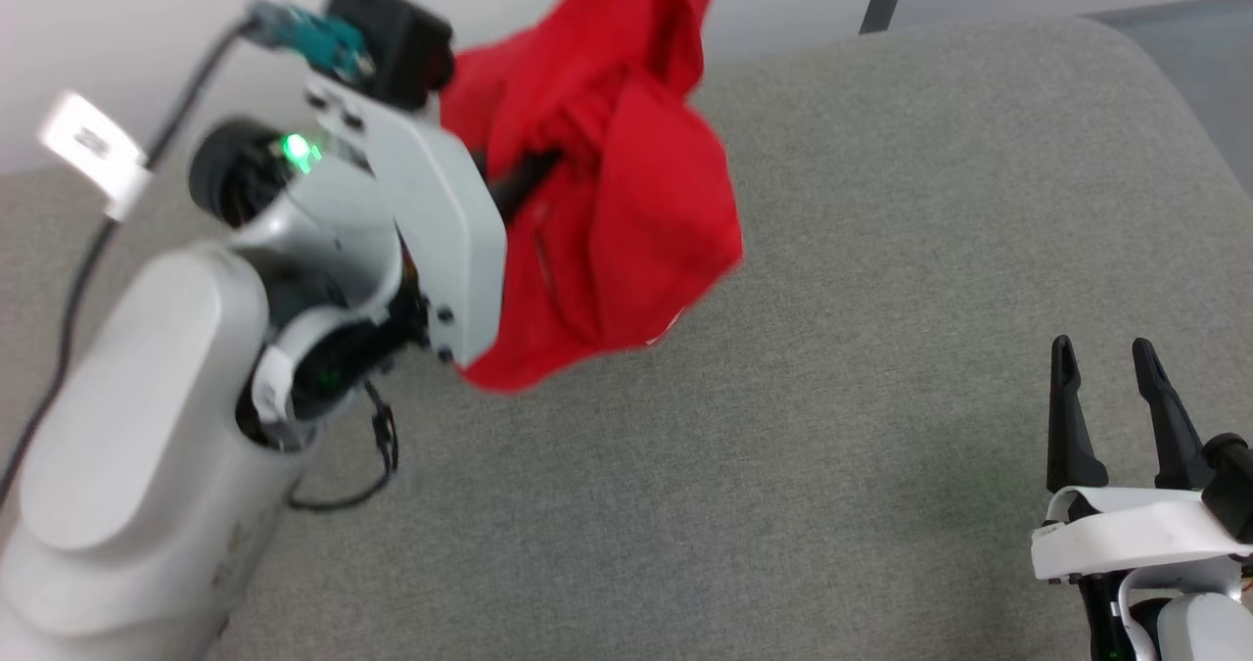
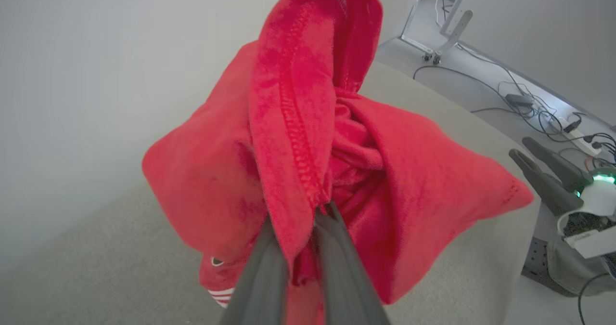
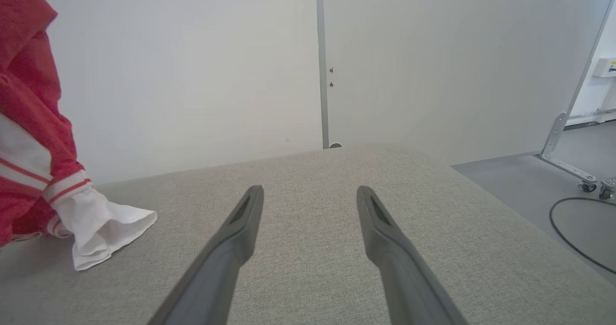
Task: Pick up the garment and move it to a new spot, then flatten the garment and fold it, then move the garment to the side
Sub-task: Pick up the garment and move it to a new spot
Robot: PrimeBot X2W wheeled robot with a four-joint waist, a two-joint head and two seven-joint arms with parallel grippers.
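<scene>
The garment is a bright red T-shirt, bunched and hanging over the grey padded surface. My left gripper is shut on a fold of its red cloth, and its fingers are mostly buried in the fabric. A white sleeve with red striped trim touches the surface at the left of the right wrist view, below more of the garment. My right gripper stands open at the lower right, apart from the shirt, with nothing between its fingers.
The grey padded surface has a rounded far corner, with floor beyond. A pale wall rises behind it. Cables and a power strip lie on the floor, by a wheeled metal frame. My left arm's black cable loops at the left.
</scene>
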